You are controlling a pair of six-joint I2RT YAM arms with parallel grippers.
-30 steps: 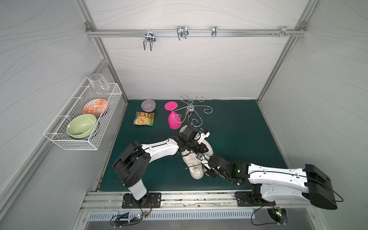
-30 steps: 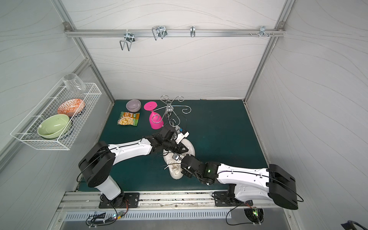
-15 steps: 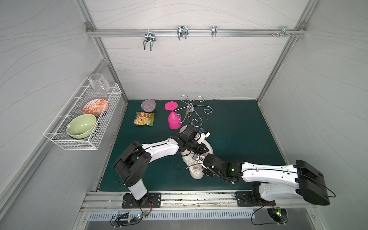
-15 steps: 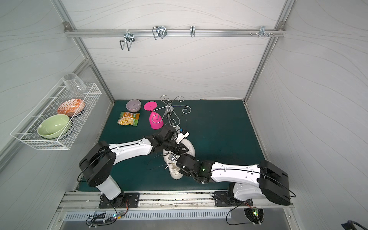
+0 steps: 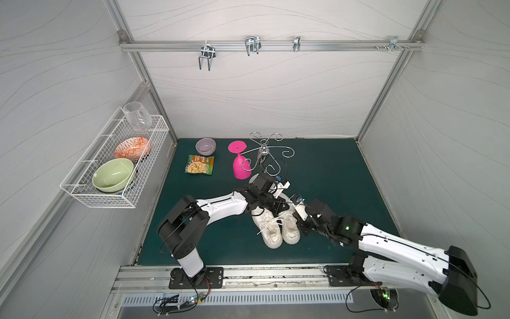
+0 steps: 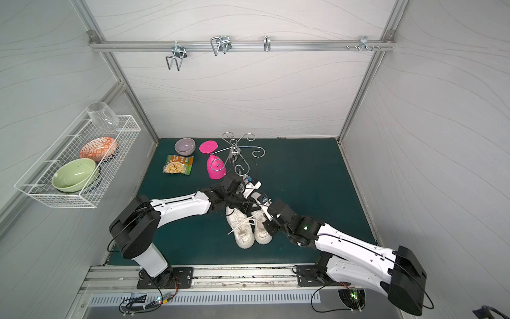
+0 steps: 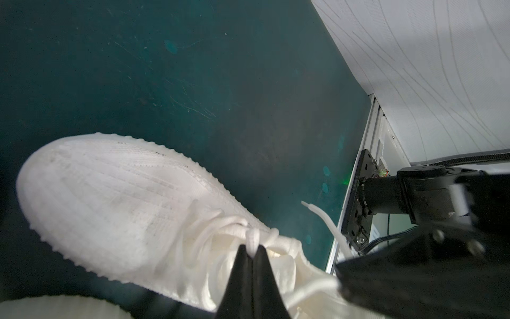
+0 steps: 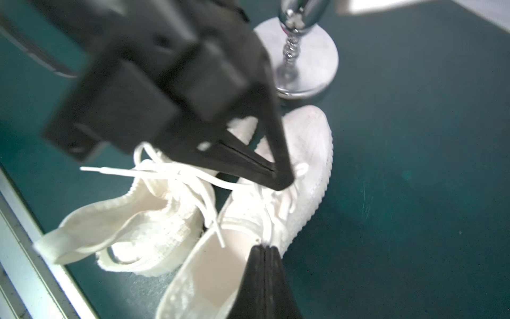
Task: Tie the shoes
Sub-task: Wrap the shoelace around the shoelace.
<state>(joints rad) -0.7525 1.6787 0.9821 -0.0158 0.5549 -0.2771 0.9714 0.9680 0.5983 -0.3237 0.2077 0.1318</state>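
Two cream-white shoes lie side by side on the green mat in both top views, heels toward the front rail. Over the right shoe's lacing, my left gripper is shut on a loop of white lace. It also shows in the right wrist view as the left gripper. My right gripper is shut on a lace strand at that shoe's collar. The left shoe's loose laces trail across both shoes.
A chrome hook stand rises just beyond the shoes, its round base close to the toes. A pink goblet stands upside down beside it. Farther left are a snack packet and a purple bowl. A wire basket hangs on the left wall.
My right gripper has gone from partly open to shut on the lace, and the right arm has shifted back to the right. The left arm has kept still.
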